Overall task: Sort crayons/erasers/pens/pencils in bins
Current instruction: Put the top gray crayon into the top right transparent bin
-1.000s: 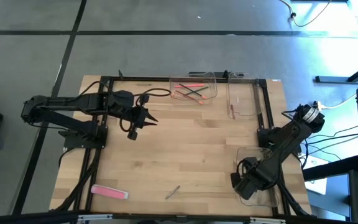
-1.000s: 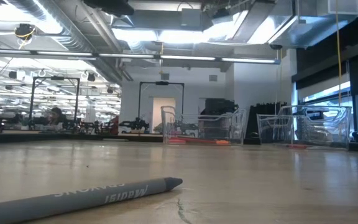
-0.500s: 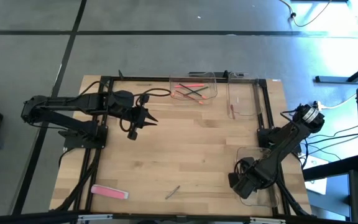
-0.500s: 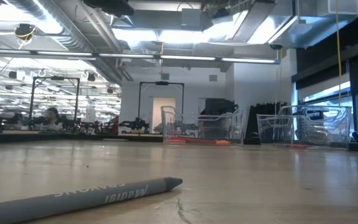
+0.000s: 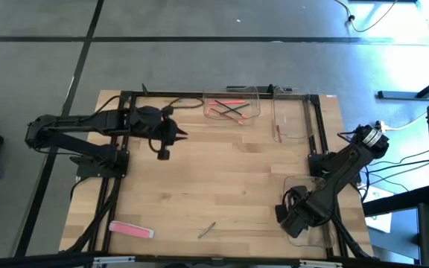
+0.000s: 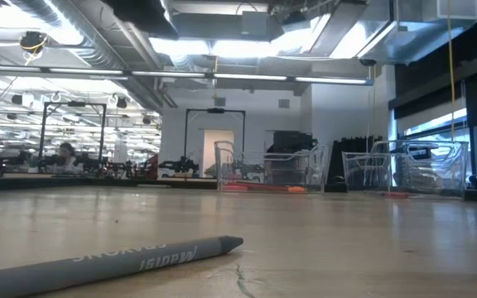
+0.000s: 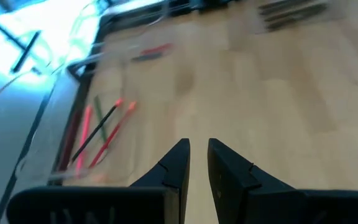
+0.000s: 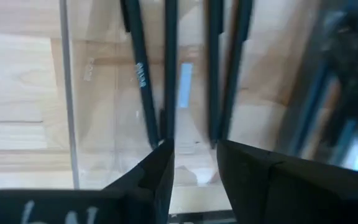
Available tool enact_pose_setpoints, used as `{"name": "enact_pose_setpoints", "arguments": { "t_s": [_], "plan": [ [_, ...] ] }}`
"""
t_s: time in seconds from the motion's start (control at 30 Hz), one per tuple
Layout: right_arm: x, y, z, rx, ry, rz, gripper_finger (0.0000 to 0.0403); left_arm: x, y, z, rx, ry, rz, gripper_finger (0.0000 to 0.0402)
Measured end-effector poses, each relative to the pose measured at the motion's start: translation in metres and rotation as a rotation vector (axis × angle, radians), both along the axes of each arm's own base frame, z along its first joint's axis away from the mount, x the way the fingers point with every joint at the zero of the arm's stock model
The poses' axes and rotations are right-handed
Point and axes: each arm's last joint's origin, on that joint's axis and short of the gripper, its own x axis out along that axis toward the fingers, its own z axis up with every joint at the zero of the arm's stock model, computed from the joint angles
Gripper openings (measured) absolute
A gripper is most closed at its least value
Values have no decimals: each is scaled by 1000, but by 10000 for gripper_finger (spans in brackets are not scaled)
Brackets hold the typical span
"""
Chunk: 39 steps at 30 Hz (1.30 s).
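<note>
Right gripper [image 8: 194,152] over near-right bin [image 5: 313,212], jaws parted, gripping nothing; dark pens [image 8: 140,81] lie inside. Lift straight up, clear of rim. Next: grey crayon [image 5: 207,229], pink eraser [image 5: 131,229] on desk's near edge (left gripper [image 7: 197,152] mid-air near far bin [image 5: 233,106], jaws slightly parted, empty).

A flat pink eraser [image 5: 131,230] lies at lower left. Three clear bins: one [image 5: 233,105] at upper centre holding coloured sticks, one [image 5: 292,119] beside it, one [image 5: 309,216] at lower right.
</note>
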Motion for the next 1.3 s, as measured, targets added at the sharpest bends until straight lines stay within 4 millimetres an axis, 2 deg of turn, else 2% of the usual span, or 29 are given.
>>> {"name": "enact_pose_setpoints", "arguments": {
  "t_s": [0.23, 0.33, 0.47, 0.63, 0.73, 0.8, 1.0, 1.3],
  "plan": [
    [0, -3, 28, -106, 4, 11, 124, -8, 31, 6, -47, 3, 190, 49],
    [1, -6, 40, -198, -62, 26, 124, -11, 50, 14, -50, 9, 278, 49],
    [7, -12, 52, -376, -232, 111, 124, -13, 82, 17, -73, 80, 422, 49],
    [25, -22, 68, -630, -465, 316, 124, -17, 128, -5, -170, 206, 593, 49],
    [38, -31, 79, -731, -501, 438, 124, -17, 151, -22, -255, 246, 548, 49],
    [47, -39, 87, -764, -486, 504, 124, -15, 162, -29, -247, 266, 495, 49],
    [69, -68, 98, -815, -405, 591, 124, -14, 180, -46, -180, 360, 498, 49],
    [94, -115, 100, -809, -263, 692, 124, -8, 180, -52, -159, 394, 462, 56]
  ]
}}
